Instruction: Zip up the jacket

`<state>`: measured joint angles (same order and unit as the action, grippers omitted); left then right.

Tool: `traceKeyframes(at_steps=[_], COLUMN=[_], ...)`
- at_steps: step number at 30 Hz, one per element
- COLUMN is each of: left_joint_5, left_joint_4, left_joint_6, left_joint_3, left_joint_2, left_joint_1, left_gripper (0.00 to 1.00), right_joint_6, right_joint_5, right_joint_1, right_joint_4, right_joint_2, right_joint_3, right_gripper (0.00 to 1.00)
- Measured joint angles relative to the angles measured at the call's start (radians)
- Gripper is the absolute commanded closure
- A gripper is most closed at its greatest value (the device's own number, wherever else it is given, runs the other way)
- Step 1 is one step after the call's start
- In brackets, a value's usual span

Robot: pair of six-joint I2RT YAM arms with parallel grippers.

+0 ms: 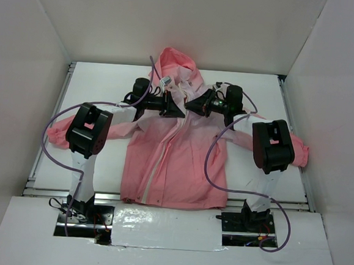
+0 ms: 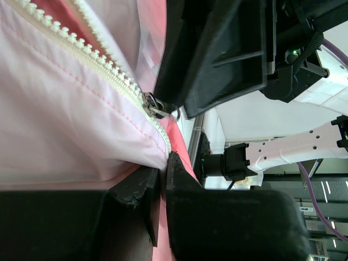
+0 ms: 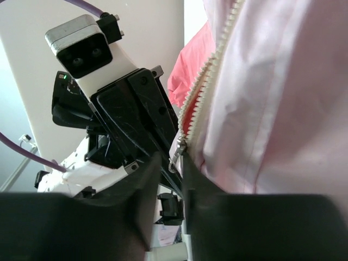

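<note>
Gripping the jacket (image 1: 174, 163) at its front edge: left pincer (image 2: 163, 169) pressed together on pink fabric.
Zipper slider (image 3: 178, 149) sits between the fingers of the right pincer (image 3: 173, 166), just beyond the left pincer; grip unclear.

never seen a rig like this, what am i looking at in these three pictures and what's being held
Two robot arms are bolted at the near edge of a white table. The overhead picture looks down on them; the other two come from wrist cameras. A pink hooded rain jacket lies flat, front up. The left gripper pinches its fabric beside the metal zipper pull, high on the chest. The right gripper has its fingers either side of that pull; a firm grip can't be confirmed.
</note>
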<state>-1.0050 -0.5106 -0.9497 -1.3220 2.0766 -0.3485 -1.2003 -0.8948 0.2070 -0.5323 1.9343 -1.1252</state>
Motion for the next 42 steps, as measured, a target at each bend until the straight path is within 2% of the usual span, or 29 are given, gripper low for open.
traceKeyframes(at_steps=[5, 15, 27, 28, 31, 42], left_joint_5=[-0.002, -0.003, -0.005, -0.005, -0.005, -0.006], left_joint_4=[-0.005, -0.006, 0.010, 0.011, 0.013, 0.035], left_joint_6=[-0.001, 0.001, 0.006, 0.006, 0.006, 0.008], left_joint_3=[0.000, 0.000, 0.000, 0.000, 0.000, 0.000], left_joint_2=[0.000, 0.000, 0.000, 0.000, 0.000, 0.000], left_joint_1=[0.000, 0.000, 0.000, 0.000, 0.000, -0.001], left_gripper=[1.00, 1.00, 1.00, 1.00, 1.00, 1.00], right_joint_6=[-0.014, -0.026, -0.062, -0.060, -0.056, -0.052], right_joint_5=[-0.003, -0.006, 0.010, 0.013, 0.014, 0.012], right_joint_1=[0.000, 0.006, 0.020, 0.022, 0.031, 0.048], right_joint_4=[-0.005, -0.006, -0.049, -0.048, -0.043, -0.050], right_joint_2=[0.001, 0.004, 0.014, 0.014, 0.014, 0.014], right_joint_3=[0.005, 0.007, 0.039, 0.039, 0.039, 0.039], right_gripper=[0.89, 0.99, 1.00, 0.95, 0.71, 0.71])
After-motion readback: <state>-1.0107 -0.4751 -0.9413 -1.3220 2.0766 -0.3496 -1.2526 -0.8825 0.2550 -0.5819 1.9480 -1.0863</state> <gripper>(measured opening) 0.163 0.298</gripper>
